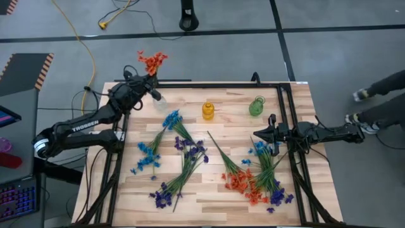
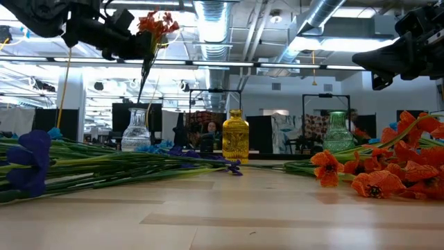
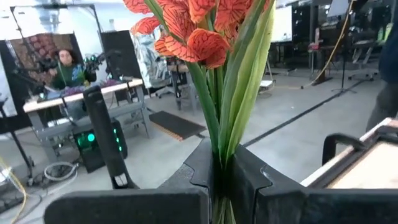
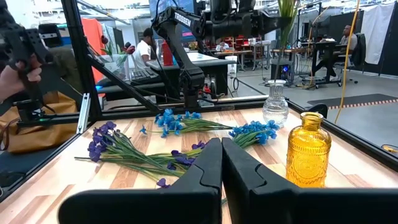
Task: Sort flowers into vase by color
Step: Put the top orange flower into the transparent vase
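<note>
My left gripper (image 1: 152, 80) stands high over the table's far left corner, shut on an orange-red flower (image 2: 157, 23). Its stem hangs over the clear vase (image 2: 137, 129). A yellow vase (image 1: 208, 111) and a green vase (image 1: 256, 106) stand along the far edge. Blue flowers (image 1: 171, 120), purple flowers (image 1: 190, 151) and more orange-red flowers (image 1: 242, 182) lie flat on the wooden table. My right gripper (image 1: 258, 134) waits shut at the right side, level above the table, with nothing in it. My left gripper pinches the flower's green stem (image 3: 221, 163) between its two fingers, just below the blossoms (image 3: 186, 28). The fingers reach in level and lie across the stem. The flower is upright and lifted clear, its lower stem end (image 2: 141, 94) hanging above the clear vase's mouth.
A black frame (image 1: 278, 85) runs along the table's far and right edges. Beyond the table are a person at a desk (image 3: 62, 65), a hand with a device (image 4: 22, 62) and a person's legs (image 1: 380, 104). A mixed bunch (image 1: 272, 183) lies near the right front.
</note>
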You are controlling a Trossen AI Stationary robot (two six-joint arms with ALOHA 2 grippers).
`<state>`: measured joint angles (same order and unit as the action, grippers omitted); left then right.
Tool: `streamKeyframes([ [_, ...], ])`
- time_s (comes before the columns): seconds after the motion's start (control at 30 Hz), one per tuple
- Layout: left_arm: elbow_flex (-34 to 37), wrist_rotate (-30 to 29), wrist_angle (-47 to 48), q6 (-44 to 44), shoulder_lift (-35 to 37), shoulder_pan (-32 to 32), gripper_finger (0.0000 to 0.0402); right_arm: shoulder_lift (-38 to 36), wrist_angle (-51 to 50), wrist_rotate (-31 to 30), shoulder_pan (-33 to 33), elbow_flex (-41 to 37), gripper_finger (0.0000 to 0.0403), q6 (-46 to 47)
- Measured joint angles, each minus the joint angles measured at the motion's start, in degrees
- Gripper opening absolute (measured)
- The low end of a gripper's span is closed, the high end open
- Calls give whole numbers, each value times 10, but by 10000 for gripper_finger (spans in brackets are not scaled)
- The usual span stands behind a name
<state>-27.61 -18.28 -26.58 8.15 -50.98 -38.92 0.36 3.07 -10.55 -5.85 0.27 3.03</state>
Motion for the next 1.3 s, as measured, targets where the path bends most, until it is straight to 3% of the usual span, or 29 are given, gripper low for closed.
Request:
streamKeyframes([
  [0.33,26,0,23,-29,0,0,13,0,0,0,0,0,32,0],
  [0.73,26,-2,64,-29,0,0,58,0,0,0,0,0,32,0],
  [0.93,26,-4,67,-14,0,0,98,0,0,0,0,0,32,0],
  [1.3,26,-40,73,-5,1,1,216,0,0,0,0,0,32,0],
])
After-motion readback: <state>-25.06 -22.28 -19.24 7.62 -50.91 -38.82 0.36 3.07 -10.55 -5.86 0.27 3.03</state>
